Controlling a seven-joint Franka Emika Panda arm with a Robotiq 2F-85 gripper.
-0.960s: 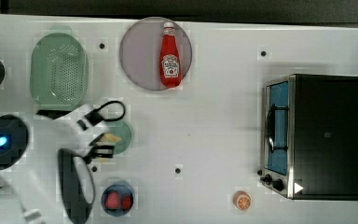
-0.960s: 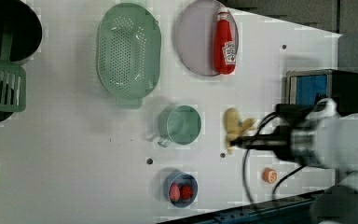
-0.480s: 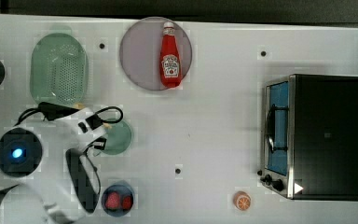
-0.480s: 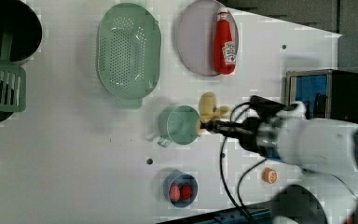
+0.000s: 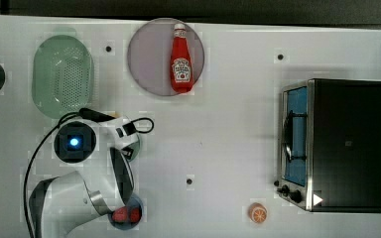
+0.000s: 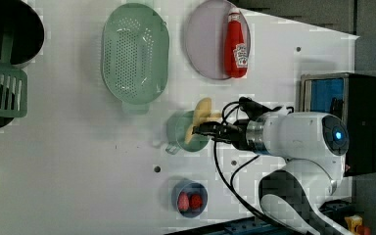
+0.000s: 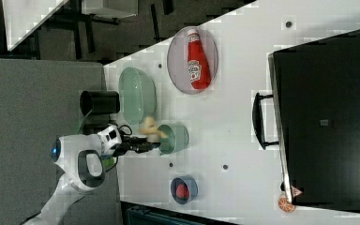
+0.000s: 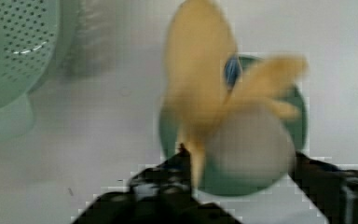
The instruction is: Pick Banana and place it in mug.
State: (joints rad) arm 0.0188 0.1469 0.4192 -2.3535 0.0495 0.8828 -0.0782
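The banana [image 6: 199, 120] is a pale yellow piece standing tilted over the teal mug [image 6: 178, 133], its lower end at the mug's mouth. My gripper [image 6: 203, 131] hangs right above the mug. In the wrist view the banana [image 8: 200, 88] is blurred above the mug [image 8: 298, 126]. The gripper [image 8: 242, 158] is open there: the two dark fingers stand wide apart, and the banana's thin end is beside one finger [image 8: 172, 172]. The right view has the banana [image 7: 151, 129] at the mug [image 7: 176, 138] rim. In the top view my arm covers most of the mug [image 5: 135, 149].
A ketchup bottle [image 5: 181, 62] lies on the pink plate [image 5: 146, 57]. The pale green colander [image 5: 62, 74] sits next to the mug, and a blue bowl [image 6: 190, 198] with red fruit sits close by. A toaster oven [image 5: 335, 144] and an orange slice [image 5: 258, 213] are at the top view's right.
The arm carried the banana toward the left view's left, from beside the mug to over its mouth. The fingers have since spread apart.
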